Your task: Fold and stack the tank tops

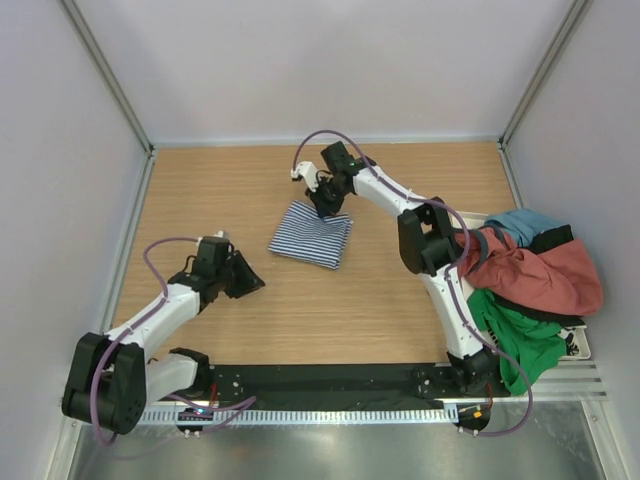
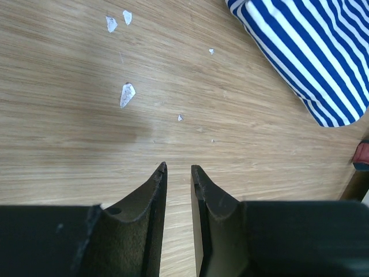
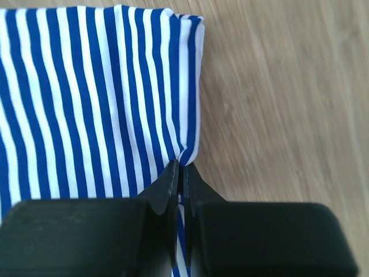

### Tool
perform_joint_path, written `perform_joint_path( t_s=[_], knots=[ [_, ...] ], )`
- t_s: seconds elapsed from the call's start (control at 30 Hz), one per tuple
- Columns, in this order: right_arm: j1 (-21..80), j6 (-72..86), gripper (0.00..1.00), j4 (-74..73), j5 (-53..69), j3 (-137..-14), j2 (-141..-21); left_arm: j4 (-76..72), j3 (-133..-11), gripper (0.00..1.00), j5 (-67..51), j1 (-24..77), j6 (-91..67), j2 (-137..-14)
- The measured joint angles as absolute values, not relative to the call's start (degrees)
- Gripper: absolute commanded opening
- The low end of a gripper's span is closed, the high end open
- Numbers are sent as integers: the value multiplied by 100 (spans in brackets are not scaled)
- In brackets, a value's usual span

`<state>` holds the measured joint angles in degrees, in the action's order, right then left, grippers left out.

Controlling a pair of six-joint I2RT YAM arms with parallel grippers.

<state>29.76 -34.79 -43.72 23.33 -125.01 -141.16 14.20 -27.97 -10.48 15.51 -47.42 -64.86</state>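
The navy-and-white striped tank top [image 1: 312, 235] lies folded into a small rectangle near the middle of the wooden table. My right gripper [image 1: 325, 205] is at its far edge. In the right wrist view this gripper [image 3: 180, 167] is shut on the striped cloth [image 3: 92, 98] at a folded edge. My left gripper [image 1: 250, 283] hovers over bare wood to the left of the top. Its jaws [image 2: 179, 168] stand a narrow gap apart with nothing between them, and the striped top [image 2: 311, 52] shows at the upper right of that view. The rust-red tank top [image 1: 540, 275] lies in a pile at the table's right edge.
The pile on the right also holds a green garment [image 1: 520, 335] and a teal one [image 1: 520, 225], over a white tray [image 1: 578, 345]. Small white flecks [image 2: 127, 94] dot the wood near my left gripper. Grey walls close in the table on three sides.
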Motion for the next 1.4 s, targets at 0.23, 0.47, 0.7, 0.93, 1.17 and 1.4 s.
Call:
perform_joint_path(
  t_s=[0.23,0.47,0.7,0.93,1.17,1.4],
  knots=[
    [2969,-3216,55,-3682,2180,-11802,-13876,1487,-2823,25,-1022,1638,-4744,-6403],
    [2950,-2578,67,-3406,2187,-11360,-13443,1653,-3124,28,-895,1667,-4727,-6366],
    [2950,-985,42,-2593,1898,-10451,-12084,1660,-3918,46,-615,1675,-4622,-6731],
    [2950,1225,88,-2137,878,-9404,-10982,1527,-4744,58,-554,1675,-4598,-7623],
    [2950,3009,85,-2080,-102,-7822,-10538,1426,-5430,57,-561,1649,-4521,-8541],
    [2950,3948,71,-1610,-353,-7537,-10674,1267,-5843,53,-578,1621,-4405,-9251]
  ],
)
